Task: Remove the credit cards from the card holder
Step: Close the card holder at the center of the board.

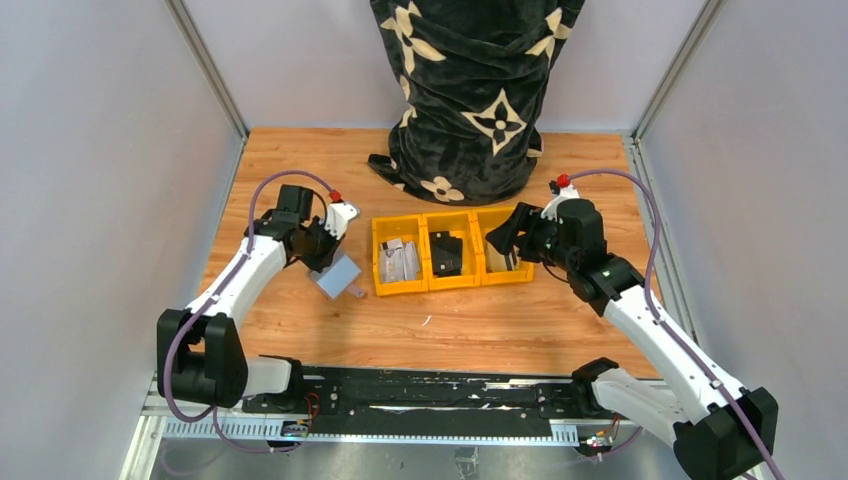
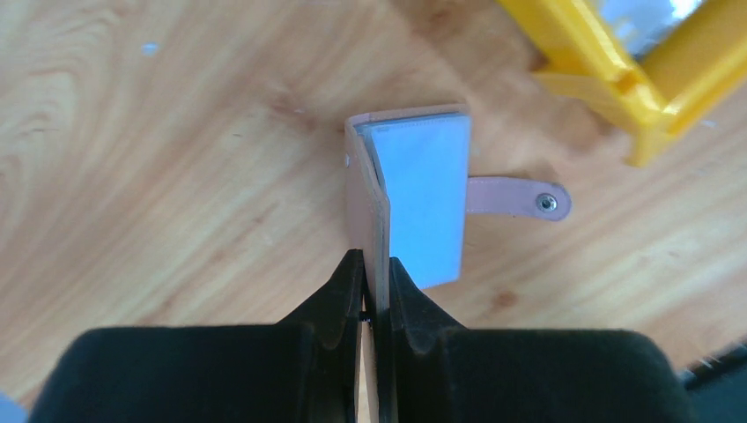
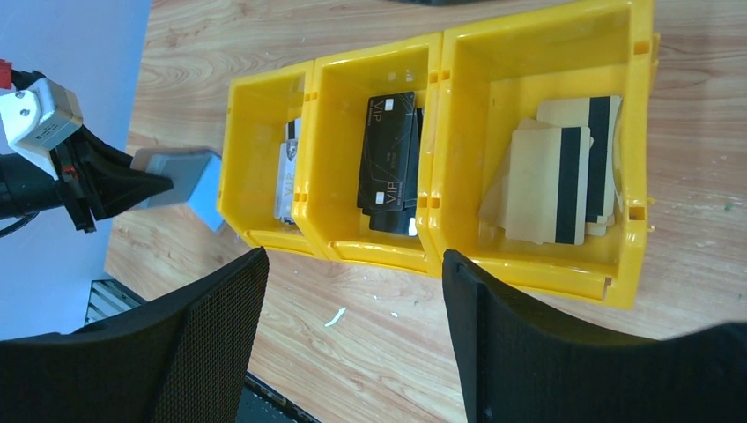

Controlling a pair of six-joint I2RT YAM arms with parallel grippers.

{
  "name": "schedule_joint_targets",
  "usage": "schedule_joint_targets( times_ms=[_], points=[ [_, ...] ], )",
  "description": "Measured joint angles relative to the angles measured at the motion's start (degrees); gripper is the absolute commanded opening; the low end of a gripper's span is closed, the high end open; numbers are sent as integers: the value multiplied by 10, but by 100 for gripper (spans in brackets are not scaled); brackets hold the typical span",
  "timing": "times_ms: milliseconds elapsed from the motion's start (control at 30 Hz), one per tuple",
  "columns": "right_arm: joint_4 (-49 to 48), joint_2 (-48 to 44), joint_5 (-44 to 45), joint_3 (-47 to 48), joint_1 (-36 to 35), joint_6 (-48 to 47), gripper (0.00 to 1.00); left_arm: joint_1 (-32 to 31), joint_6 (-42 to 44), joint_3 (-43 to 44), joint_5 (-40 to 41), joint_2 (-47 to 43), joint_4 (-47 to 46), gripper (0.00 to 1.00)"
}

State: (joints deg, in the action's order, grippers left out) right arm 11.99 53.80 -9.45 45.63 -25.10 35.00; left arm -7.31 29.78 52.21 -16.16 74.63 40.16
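- A wooden counter [image 1: 500, 330] between pale walls, with a dark patterned cloth [image 1: 470, 90] at the back.
- The card holder [image 2: 366, 194] is open, just left of the yellow tray [image 1: 378, 290], with pale blue-grey sleeve pages [image 2: 423, 203] inside.
- The left pincer [image 2: 374, 286] is clenched on the holder's cover.
- Silvery cards [image 1: 398, 260] lie in the tray's left compartment, so the job looks part done.
- The right pincer [image 3: 352, 264] hangs released and empty above the tray.

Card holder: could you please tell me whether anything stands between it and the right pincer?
Yes. The yellow tray sits on the table between the open right pincer and the card holder, which the left pincer grips by one edge. Nothing covers the sleeve pages showing inside.
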Motion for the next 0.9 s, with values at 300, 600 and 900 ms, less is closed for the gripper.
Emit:
schedule_joint_targets(
  times_ms=[300, 600, 900],
  points=[
    [6, 3, -6, -7, 3, 1, 76, -78, 47, -139, 140, -28, -204, 41],
    [22, 6, -10, -7, 4, 0, 77, -104, 16, -163, 127, -69, -197, 56],
    [41, -4, -11, -7, 4, -2, 78, -106, 3, -179, 33, -161, -156, 49]
  ],
)
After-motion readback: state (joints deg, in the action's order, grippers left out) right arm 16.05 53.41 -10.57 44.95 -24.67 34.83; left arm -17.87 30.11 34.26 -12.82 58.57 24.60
